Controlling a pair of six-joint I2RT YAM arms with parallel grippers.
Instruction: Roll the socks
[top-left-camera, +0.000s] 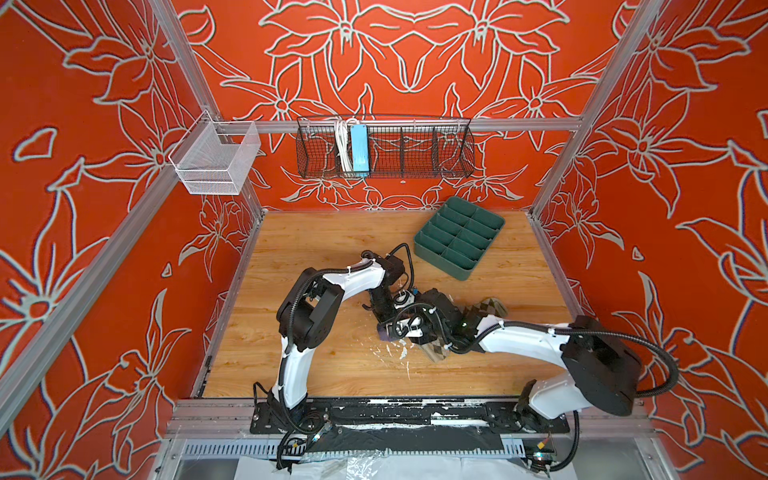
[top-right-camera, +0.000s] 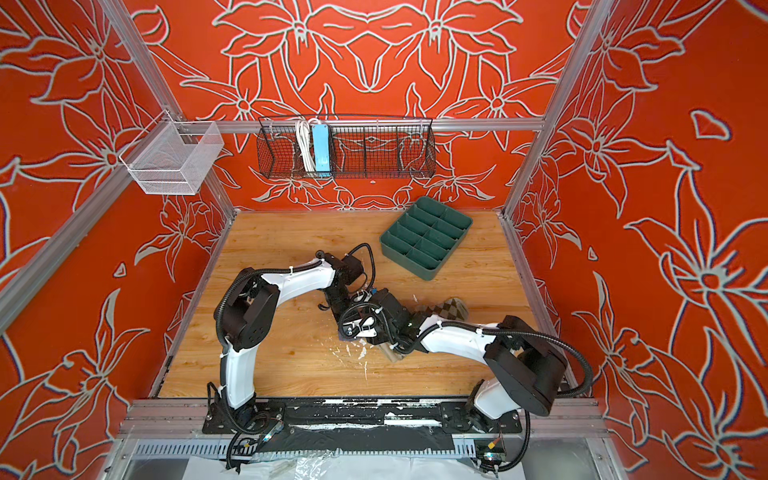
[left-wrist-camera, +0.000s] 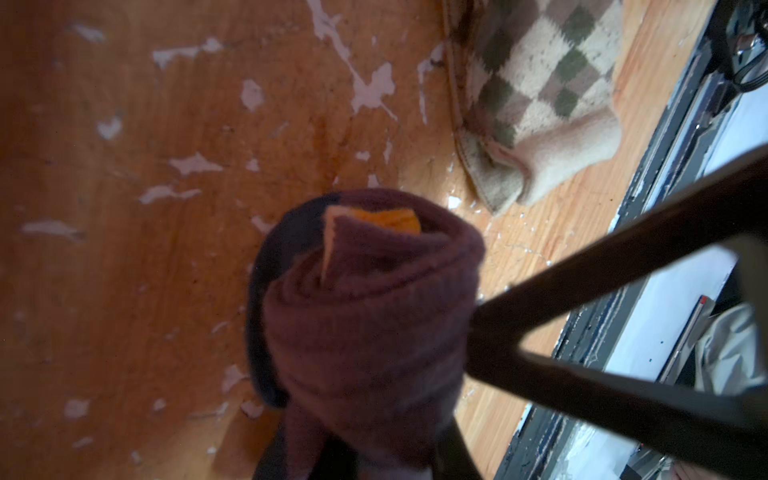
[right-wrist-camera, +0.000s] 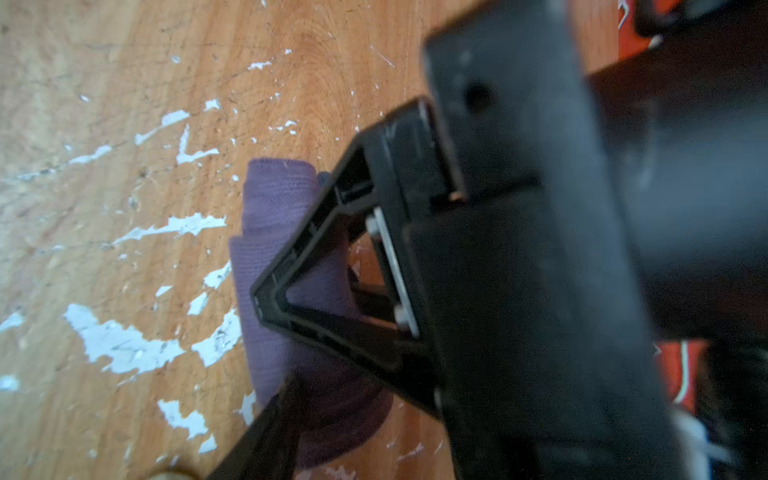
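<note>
The wooden table (top-left-camera: 332, 374) filled the floor of the cell, its surface flecked with white scuffs near the middle. Over it the left arm (top-left-camera: 357, 278) bent in from 8 o'clock and the right arm (top-left-camera: 523, 345) from 4 o'clock. In both top views their wrists met roughly at the table's centre.

The green tray (top-left-camera: 436, 259) sat at 1 o'clock from that meeting point, well apart from it and turned askew to the table's edges.

The argyle sock (top-left-camera: 492, 307) lay on the wood beneath the right arm. One end showed at 3 o'clock of the wrists and the other poked out at 5 o'clock. In the left wrist view its end lay near the purple roll but apart from it.

The purple sock (left-wrist-camera: 374, 291) was wound into a tight roll, with the mustard cuff peeking from its core and dark blue along one flank. In the top views only a sliver of it showed beneath the wrists, at 9 o'clock of the argyle sock.

The left gripper (left-wrist-camera: 365, 345) was pinching that roll, one finger (left-wrist-camera: 540, 270) pressed against its side. The right wrist view showed the same triangular finger laid across the roll, down at the table.

The right gripper (right-wrist-camera: 316, 386) had one finger (right-wrist-camera: 262, 432) touching the roll's end. Its jaws were partly open, not clamped.
</note>
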